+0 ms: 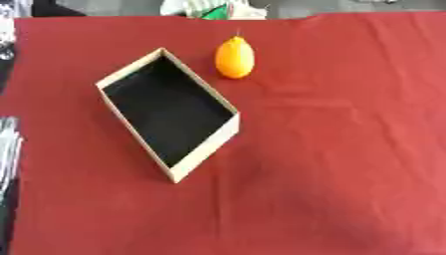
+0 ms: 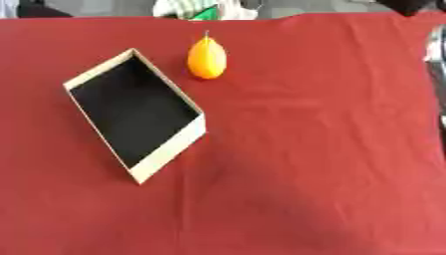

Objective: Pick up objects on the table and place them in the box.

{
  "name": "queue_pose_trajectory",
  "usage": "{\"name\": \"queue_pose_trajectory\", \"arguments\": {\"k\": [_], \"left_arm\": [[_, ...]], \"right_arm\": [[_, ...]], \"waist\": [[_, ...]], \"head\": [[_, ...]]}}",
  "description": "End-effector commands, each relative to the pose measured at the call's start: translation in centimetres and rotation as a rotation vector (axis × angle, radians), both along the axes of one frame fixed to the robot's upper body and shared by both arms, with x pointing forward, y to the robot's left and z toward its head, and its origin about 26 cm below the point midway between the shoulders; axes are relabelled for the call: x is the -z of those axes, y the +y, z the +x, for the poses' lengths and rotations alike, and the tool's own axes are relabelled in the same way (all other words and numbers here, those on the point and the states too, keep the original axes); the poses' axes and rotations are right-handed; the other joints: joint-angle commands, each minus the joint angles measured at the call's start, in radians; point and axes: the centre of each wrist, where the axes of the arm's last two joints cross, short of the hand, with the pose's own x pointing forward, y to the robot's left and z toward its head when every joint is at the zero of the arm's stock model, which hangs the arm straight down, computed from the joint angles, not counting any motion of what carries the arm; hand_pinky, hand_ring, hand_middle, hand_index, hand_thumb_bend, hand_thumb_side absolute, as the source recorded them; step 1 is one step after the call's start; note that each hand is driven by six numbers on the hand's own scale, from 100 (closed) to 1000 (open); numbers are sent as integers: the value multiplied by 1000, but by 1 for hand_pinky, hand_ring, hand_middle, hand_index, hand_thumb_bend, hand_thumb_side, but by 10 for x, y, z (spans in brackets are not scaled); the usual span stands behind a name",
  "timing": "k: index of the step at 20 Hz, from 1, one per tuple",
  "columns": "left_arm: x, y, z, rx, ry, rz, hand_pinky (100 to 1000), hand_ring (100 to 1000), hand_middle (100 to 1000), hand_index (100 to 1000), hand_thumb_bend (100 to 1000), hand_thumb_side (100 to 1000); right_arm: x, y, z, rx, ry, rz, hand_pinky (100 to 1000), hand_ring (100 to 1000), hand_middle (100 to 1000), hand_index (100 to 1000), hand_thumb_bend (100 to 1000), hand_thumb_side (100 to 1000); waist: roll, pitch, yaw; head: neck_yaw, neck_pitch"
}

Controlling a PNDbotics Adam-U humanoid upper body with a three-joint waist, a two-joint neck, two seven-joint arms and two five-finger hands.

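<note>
Orange fruit point(image 1: 234, 58) upright on red cloth point(image 1: 348, 149) just beside tan box point(image 1: 209, 149); hands' state can't tell, out of shot.

To my right the red surface point(image 1: 348, 149) lies open; only the box point(image 1: 209, 144) and orange fruit point(image 1: 234, 58) stand left.

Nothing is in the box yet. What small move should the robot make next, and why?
Probably reach a hand toward the orange fruit, likely the right one, since the red cloth on that side is open. The fruit lies on the cloth just beyond the far right wall of the box, which shows only its dark bottom. No hand is over the table yet, so the approach comes first.
</note>
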Motion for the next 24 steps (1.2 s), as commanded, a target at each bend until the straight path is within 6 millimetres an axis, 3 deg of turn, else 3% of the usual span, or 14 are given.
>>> {"name": "queue_pose_trajectory", "arguments": {"k": [1,8,13,19,24], "left_arm": [[-6,1,-4,2,-26,7,521,660,687,833,367,549],[-7,1,-4,3,-26,8,521,660,687,833,366,549],[-8,0,-3,10,-29,13,520,659,687,833,365,549],[-9,-1,-3,22,-28,15,519,657,688,833,364,550],[-9,-2,-3,29,-24,14,519,657,688,833,363,550]], "right_arm": [[-8,-2,-6,-3,-33,2,901,825,773,887,100,675],[-11,0,-7,-6,-24,-18,900,830,777,887,100,678],[-25,11,-5,0,-14,-88,893,855,802,885,100,673],[-55,49,26,38,72,-320,886,888,835,879,100,707],[-71,92,69,119,145,-500,881,919,865,880,100,724]], "waist": [[0,-19,1],[-1,-16,1],[-6,-5,7],[-6,5,14],[-3,9,15]], "head": [[0,-7],[-5,-9],[-19,-17],[-27,-23],[-34,-27]]}}
